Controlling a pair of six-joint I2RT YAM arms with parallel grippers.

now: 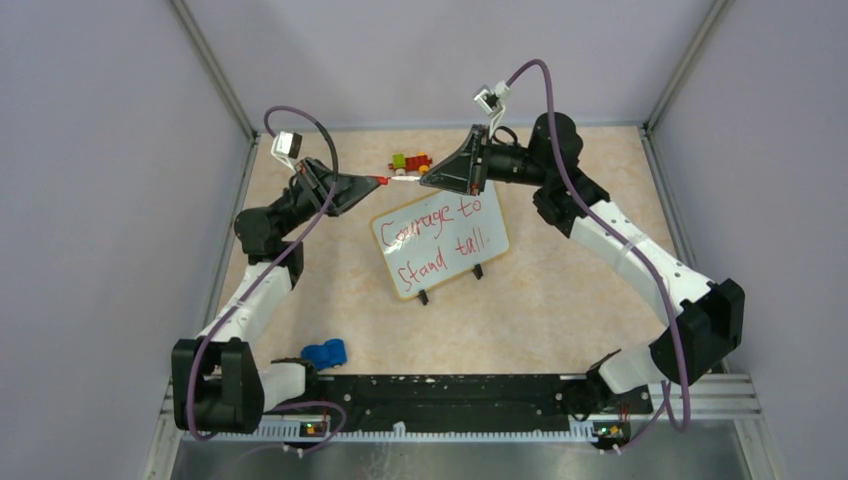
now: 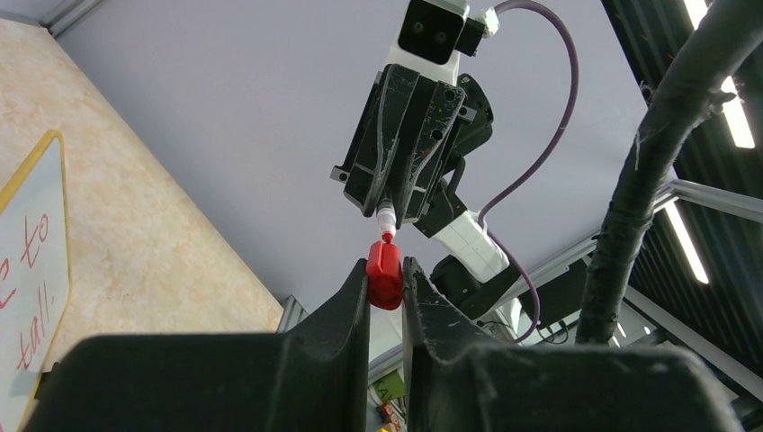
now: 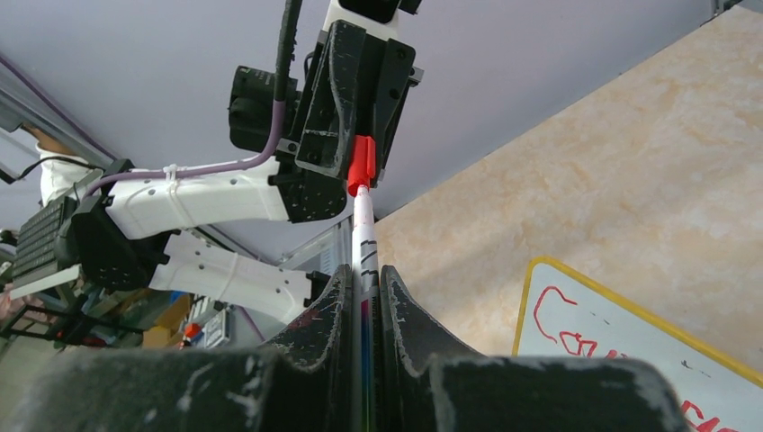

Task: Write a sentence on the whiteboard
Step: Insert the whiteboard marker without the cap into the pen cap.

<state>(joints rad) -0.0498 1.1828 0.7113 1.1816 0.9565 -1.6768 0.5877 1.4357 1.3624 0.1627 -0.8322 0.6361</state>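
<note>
Red cap [image 2: 385, 274] pinched in left gripper [image 2: 385, 270], clear in wrist views; right gripper [image 3: 364, 274] clamps marker [image 3: 363, 225], tip at cap mouth. Top view: blue toy [image 1: 324, 353] lower left, whiteboard [image 1: 455, 268] centre with sentence [image 1: 435, 235], blocks [image 1: 411, 161] beyond grippers.

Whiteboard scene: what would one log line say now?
left gripper: shut on small red plastic cap | right gripper: shut on slim white marker | tip at cap mouth | glossy white whiteboard: red sentence done
</note>
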